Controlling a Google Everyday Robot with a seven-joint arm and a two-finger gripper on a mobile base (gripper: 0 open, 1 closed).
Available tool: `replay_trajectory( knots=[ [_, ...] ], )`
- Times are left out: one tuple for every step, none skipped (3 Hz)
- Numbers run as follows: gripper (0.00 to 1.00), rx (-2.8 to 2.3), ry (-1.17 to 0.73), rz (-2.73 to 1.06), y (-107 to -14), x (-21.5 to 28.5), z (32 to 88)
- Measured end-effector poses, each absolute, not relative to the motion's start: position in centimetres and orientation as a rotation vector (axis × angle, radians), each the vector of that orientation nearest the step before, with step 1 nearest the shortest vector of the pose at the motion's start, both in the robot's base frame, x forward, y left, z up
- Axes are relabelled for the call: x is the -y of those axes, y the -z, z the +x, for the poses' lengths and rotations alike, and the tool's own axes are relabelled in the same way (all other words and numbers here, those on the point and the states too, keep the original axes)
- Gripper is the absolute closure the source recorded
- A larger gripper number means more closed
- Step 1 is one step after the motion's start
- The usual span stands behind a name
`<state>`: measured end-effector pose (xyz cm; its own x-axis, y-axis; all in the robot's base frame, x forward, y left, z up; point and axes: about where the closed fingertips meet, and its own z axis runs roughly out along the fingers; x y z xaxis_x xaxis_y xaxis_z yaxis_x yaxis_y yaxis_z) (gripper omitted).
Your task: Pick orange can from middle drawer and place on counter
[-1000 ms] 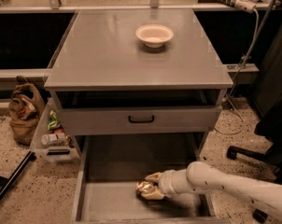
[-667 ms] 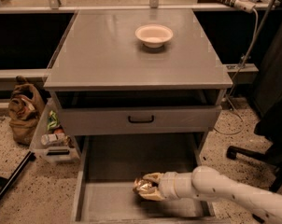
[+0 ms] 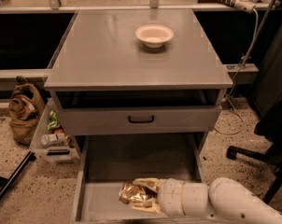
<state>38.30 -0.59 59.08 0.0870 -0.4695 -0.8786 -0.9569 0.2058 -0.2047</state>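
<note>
The orange can [image 3: 131, 193] is shiny gold-brown and is held on its side above the floor of the open middle drawer [image 3: 99, 202], near the drawer's front. My gripper [image 3: 142, 195] reaches in from the right on a white arm, with its pale fingers [image 3: 148, 184] above and below the can, closed around it. The can is lifted well above the drawer floor. The counter [image 3: 113, 55] is the flat gray cabinet top above.
A white bowl [image 3: 154, 34] sits on the counter toward the back. The upper drawer front with a black handle [image 3: 141, 119] is slightly open. A brown bag [image 3: 24, 108] and a plastic bin [image 3: 54, 141] stand left of the cabinet. A chair base [image 3: 257, 155] is at right.
The gripper and arm have risen well above the drawer floor, and the orange can has moved up with them between the fingers.
</note>
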Motion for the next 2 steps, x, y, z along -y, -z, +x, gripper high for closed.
replay_trajectory(
  knots=[
    [1.00,-1.461,-0.527,-1.422,-69.2,2.0,37.3],
    [1.00,-1.466,-0.325,-1.359,-78.3,8.3,38.4]
  ],
)
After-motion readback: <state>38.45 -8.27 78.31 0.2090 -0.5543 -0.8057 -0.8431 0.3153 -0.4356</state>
